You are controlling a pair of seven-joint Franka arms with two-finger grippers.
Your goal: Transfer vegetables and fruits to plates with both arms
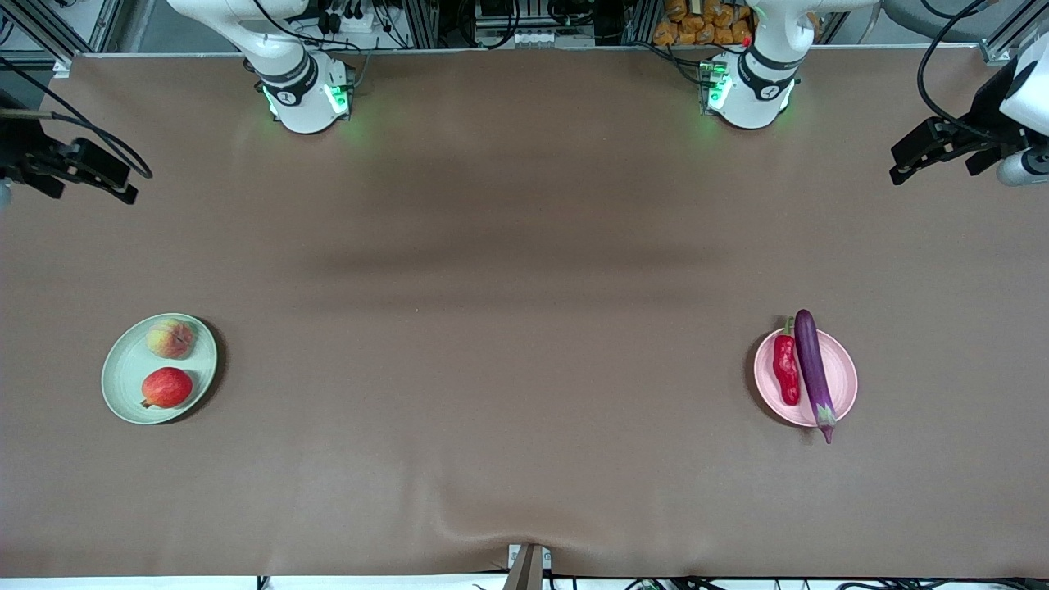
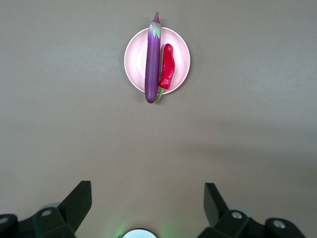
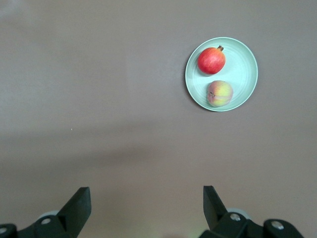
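Eggplant (image 2: 152, 64) lies on pink plate (image 2: 181, 49), well apart from open left hand (image 2: 147, 208).

You are looking at a robotics lab: aluminium framing rails (image 1: 74, 33) and tangled black cables (image 1: 344, 20) are edging the brown-covered table (image 1: 524, 246).

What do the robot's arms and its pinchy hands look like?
Both arms are white with dark grey joint rings, green lights at their bases and black cables. The left gripper and right gripper are black, each with two blocky angular fingers.
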